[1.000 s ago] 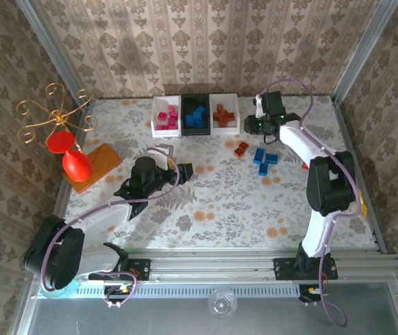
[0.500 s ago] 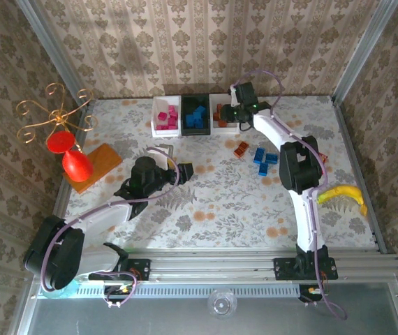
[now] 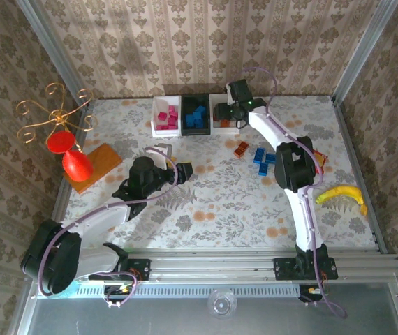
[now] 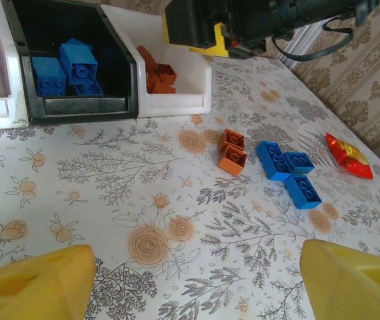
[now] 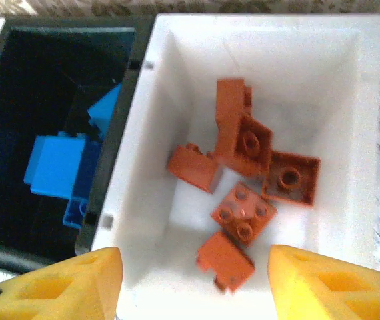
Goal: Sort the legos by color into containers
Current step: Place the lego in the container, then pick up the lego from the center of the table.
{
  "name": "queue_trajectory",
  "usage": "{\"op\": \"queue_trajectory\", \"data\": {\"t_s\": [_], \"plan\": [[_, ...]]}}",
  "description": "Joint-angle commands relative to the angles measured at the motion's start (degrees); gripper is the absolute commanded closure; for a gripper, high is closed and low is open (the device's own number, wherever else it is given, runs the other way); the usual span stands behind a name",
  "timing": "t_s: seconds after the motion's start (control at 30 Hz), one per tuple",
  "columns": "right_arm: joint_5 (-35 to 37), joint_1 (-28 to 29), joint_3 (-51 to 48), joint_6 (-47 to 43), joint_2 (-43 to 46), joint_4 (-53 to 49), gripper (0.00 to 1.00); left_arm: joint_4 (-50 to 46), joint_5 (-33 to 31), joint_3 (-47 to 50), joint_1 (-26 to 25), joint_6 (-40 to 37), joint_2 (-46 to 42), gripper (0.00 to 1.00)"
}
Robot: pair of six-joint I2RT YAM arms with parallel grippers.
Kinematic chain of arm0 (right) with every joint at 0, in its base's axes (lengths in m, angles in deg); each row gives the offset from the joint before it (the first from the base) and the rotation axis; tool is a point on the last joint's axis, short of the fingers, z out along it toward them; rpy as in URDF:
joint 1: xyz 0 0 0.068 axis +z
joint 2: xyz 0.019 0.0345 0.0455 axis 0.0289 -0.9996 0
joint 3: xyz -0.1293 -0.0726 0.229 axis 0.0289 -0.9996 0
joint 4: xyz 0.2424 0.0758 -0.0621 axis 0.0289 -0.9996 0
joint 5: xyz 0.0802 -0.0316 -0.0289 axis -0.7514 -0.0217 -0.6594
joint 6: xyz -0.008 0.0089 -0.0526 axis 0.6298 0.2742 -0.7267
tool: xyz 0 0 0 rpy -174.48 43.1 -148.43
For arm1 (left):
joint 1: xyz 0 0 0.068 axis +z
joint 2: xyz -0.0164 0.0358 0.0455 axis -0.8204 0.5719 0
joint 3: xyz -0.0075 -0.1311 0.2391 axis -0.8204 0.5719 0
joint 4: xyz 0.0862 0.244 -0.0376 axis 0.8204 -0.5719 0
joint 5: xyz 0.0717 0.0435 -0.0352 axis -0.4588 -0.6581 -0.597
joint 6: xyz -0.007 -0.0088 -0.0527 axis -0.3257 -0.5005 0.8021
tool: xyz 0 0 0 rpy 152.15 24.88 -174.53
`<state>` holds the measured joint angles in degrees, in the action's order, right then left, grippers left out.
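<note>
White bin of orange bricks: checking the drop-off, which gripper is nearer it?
Right. The right gripper hangs directly above the white bin; the left gripper sits well back, to its left.

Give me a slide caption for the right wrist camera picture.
Right gripper open above the white bin of brown bricks, beside the black bin holding blue bricks.

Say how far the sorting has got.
Done: pink plastic bricks in the left white bin, blue bricks in the black bin, orange bricks in the right white bin. In hand: nothing; the right gripper hangs open over it. Left: loose orange bricks, loose blue bricks on the table.
</note>
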<state>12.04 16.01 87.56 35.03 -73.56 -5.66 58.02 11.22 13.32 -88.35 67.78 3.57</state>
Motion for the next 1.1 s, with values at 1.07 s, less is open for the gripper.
{"op": "queue_trajectory", "data": {"t_s": [1.07], "plan": [[1.9, 1.4, -40.1, 1.4, 16.6, 9.3, 0.23, 2.5, 1.8, -3.0, -3.6, -2.3, 5.6, 0.18]]}}
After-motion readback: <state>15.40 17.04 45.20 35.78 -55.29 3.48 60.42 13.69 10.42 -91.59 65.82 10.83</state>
